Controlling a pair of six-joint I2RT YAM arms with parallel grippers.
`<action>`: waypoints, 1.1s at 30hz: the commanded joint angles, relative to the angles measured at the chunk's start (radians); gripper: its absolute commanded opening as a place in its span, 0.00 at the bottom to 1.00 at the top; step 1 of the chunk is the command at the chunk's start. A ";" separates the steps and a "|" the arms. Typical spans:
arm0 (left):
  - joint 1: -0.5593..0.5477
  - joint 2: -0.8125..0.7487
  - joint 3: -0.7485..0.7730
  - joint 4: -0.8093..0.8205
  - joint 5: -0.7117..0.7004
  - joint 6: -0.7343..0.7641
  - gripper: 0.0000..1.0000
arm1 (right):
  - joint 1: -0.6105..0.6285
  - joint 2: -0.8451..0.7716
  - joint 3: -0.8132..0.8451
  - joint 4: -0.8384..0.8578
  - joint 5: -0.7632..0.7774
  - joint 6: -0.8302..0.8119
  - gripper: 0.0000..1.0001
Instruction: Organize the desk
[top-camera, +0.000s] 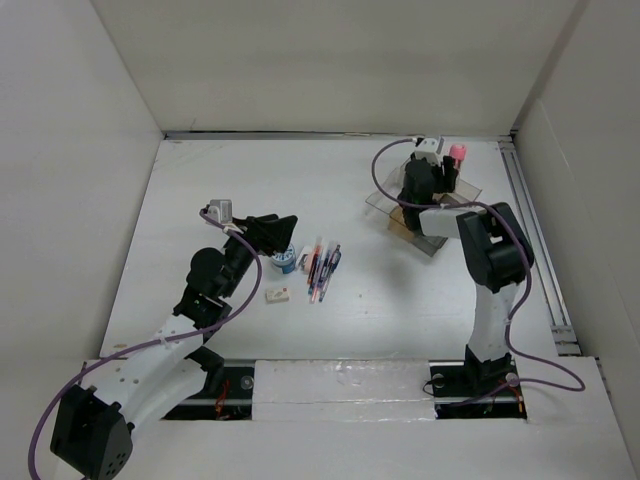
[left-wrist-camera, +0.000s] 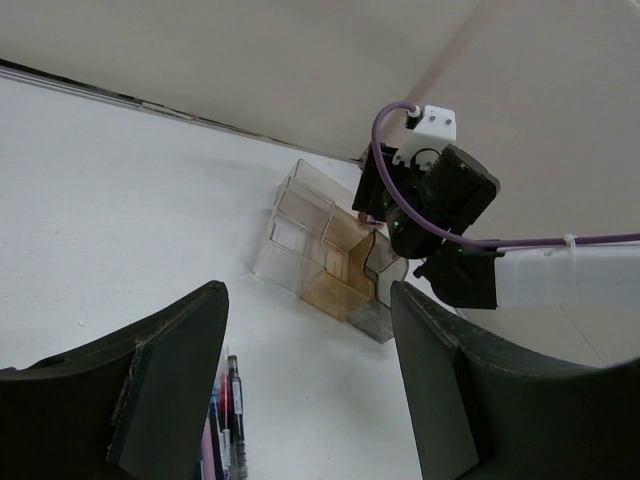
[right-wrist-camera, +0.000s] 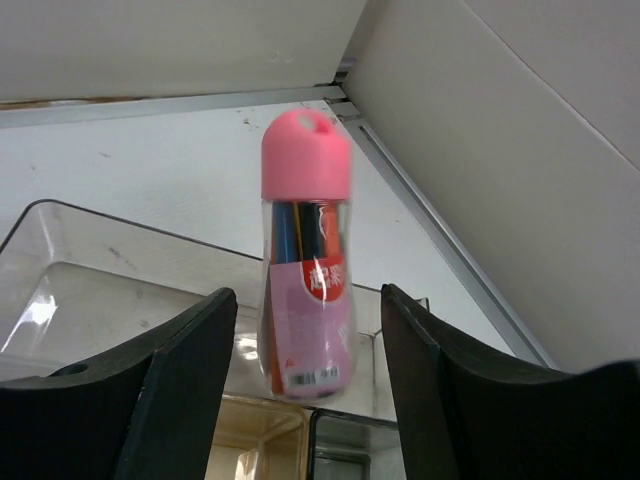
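The white desk holds a clear compartmented organizer at the back right. A clear tube with a pink cap full of coloured pencils is dropping upright into it. My right gripper is open beside the tube. In the right wrist view my right gripper has one finger on each side of the tube, not touching it. My left gripper is open and empty above a small blue-and-white roll. Several pens lie side by side to its right. The left wrist view shows the pens and the organizer.
A small white eraser lies in front of the roll. A metal rail runs along the desk's right edge. Pale panels wall the left, back and right sides. The right arm hangs over the organizer in the left wrist view.
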 joint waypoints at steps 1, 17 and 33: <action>-0.002 -0.018 0.001 0.039 0.003 0.011 0.62 | 0.031 0.034 0.019 0.081 0.018 -0.010 0.66; -0.002 -0.006 0.001 0.039 0.006 0.008 0.62 | 0.049 -0.114 0.142 -0.382 -0.121 0.345 0.40; -0.043 -0.265 0.006 -0.360 -0.693 -0.272 0.60 | 0.474 -0.311 0.092 -0.746 -0.755 0.780 0.58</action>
